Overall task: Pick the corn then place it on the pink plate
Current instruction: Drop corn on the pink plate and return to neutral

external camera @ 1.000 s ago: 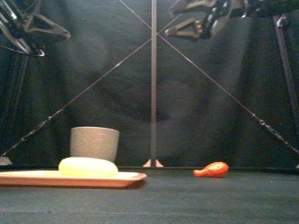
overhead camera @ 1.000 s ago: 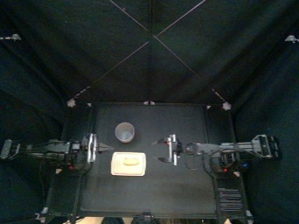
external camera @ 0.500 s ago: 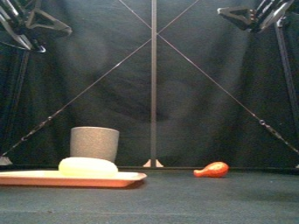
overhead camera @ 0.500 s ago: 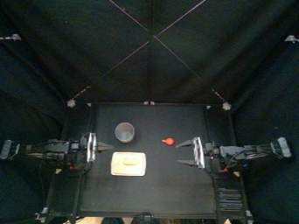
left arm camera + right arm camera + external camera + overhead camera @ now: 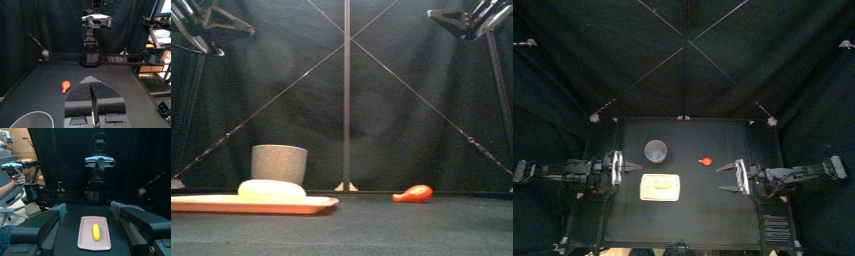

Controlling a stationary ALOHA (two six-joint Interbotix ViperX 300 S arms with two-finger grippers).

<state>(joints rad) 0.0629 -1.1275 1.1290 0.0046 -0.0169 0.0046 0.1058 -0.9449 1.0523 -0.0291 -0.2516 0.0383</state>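
Right end effector (image 5: 727, 178) withdrawn, corn (image 5: 659, 184) on plate (image 5: 647, 196)

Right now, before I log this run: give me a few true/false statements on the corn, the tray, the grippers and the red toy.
1. The corn lies on the pink tray. True.
2. The right gripper holds the corn. False: it is open and empty, off to the tray's right.
3. The left gripper is shut. True.
4. The red toy sits inside the grey cup. False: it lies on the table, apart from the cup.
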